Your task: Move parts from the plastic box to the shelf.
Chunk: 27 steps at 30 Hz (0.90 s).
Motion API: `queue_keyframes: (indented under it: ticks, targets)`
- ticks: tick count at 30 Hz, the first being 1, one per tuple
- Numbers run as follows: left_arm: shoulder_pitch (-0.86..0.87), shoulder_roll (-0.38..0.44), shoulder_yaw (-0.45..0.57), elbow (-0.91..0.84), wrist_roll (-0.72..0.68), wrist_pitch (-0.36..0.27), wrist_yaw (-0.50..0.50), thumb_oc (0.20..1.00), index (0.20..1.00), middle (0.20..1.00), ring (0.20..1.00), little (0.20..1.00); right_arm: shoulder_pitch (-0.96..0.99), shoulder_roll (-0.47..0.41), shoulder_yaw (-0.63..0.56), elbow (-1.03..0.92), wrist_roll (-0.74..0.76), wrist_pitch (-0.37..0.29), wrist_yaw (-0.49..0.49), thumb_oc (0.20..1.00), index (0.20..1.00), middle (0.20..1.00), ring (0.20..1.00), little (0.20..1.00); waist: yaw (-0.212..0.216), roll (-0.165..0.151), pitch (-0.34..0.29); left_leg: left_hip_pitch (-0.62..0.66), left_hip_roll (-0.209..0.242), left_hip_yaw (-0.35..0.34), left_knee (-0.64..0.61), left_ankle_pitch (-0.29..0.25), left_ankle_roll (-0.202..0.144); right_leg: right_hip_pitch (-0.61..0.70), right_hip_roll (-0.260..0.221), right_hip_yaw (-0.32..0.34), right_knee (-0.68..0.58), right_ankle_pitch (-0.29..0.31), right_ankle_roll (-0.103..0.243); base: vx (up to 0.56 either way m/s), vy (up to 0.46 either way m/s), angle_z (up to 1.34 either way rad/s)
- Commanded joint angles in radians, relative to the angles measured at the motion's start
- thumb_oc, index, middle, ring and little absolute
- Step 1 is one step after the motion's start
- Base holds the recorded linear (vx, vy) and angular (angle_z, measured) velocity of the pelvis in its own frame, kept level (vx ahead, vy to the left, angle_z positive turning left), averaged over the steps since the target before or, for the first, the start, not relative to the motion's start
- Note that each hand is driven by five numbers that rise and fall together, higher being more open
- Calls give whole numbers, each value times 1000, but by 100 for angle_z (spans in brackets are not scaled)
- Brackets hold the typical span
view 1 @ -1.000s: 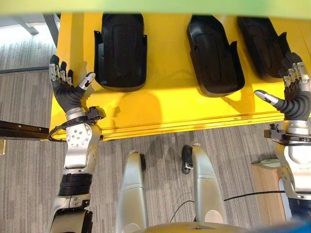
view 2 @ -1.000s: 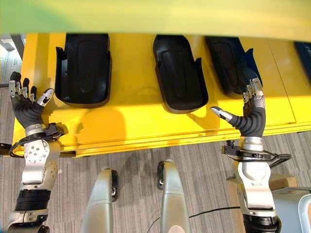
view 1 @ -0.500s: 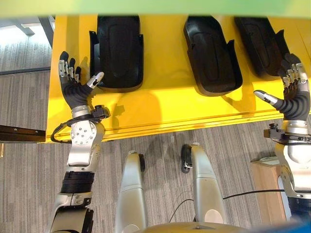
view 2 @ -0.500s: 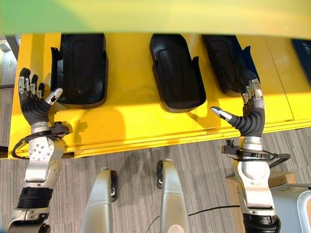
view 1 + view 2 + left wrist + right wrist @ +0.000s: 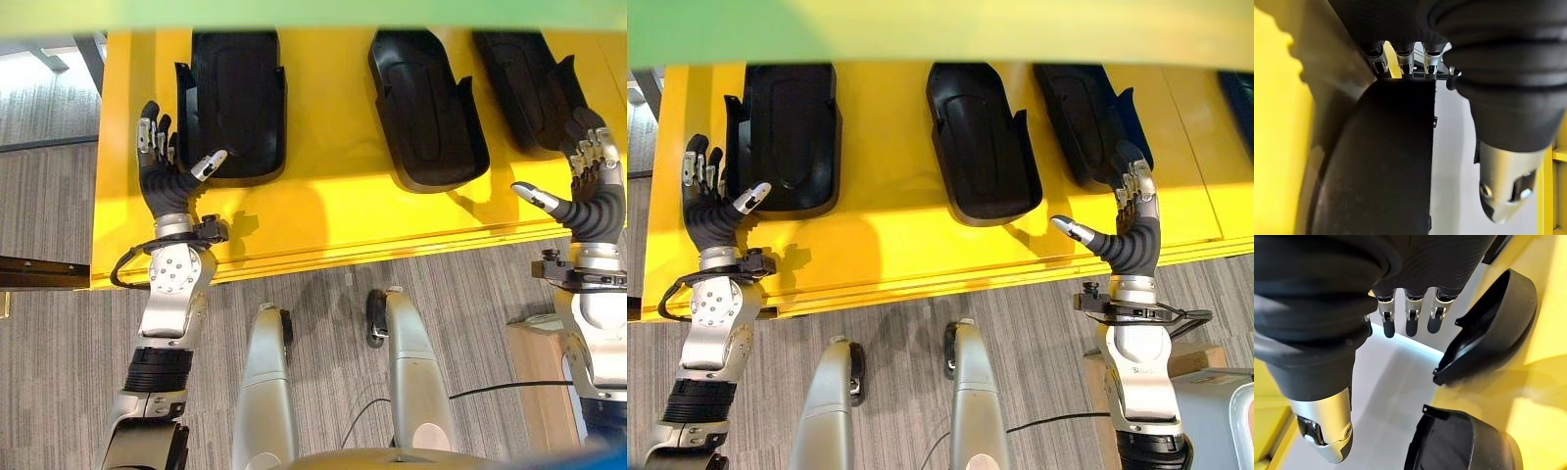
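Parts: three black moulded shells lie in a row on the yellow shelf [image 5: 323, 211], open side up. The left part [image 5: 233, 93] sits at about 11 o'clock in the left eye view, the middle part [image 5: 428, 93] near 1 o'clock, and the right part [image 5: 529, 83] at about 2 o'clock.

The left robot hand [image 5: 165, 166] is spread wide, with straight fingers alongside the left part's outer wall and the thumb reaching over its near corner. It holds nothing, though the left wrist view puts the shell's edge right at the fingers; I cannot tell whether they touch it. The right robot hand [image 5: 1129, 220] is also wide open and empty, its fingers close against the near end of the right part and its thumb pointing toward the middle part.

Judged from this layout, the risks are small but real:
- A sideways sweep of the left robot hand could nudge the left part and skew it out of line, since the thumb overlaps its corner.
- The right robot hand lifting away carelessly could catch the raised side tab of the right part and drag it toward the shelf's front edge at 6 o'clock, where it might tip to the floor.

No brand, label or writing can be read on the parts or the shelf.
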<state>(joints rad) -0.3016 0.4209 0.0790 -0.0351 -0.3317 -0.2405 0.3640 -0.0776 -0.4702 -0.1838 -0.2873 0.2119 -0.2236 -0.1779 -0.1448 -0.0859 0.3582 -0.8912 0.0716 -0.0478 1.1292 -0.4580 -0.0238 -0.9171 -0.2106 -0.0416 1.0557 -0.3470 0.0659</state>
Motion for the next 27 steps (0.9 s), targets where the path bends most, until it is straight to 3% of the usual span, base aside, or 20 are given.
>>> queue_keyframes:
  ticks: [1,27]
  targets:
    - [24,-17,-34,-1,11,3,-21,1000,1000,1000,1000,1000,-18,-4,-36,-59,-15,-33,-2,1000,1000,1000,1000,1000,4,27,3,-20,54,-31,-4,-8,-6,41,2,25,-17,-33,11,0,0,0]
    - [18,-11,-47,-28,18,3,-39,1000,1000,1000,1000,1000,-24,-2,-28,-57,-14,-32,4,1000,1000,1000,1000,1000,4,31,0,-28,55,-31,-5,-4,-7,30,4,27,-14,-32,9,0,0,0]
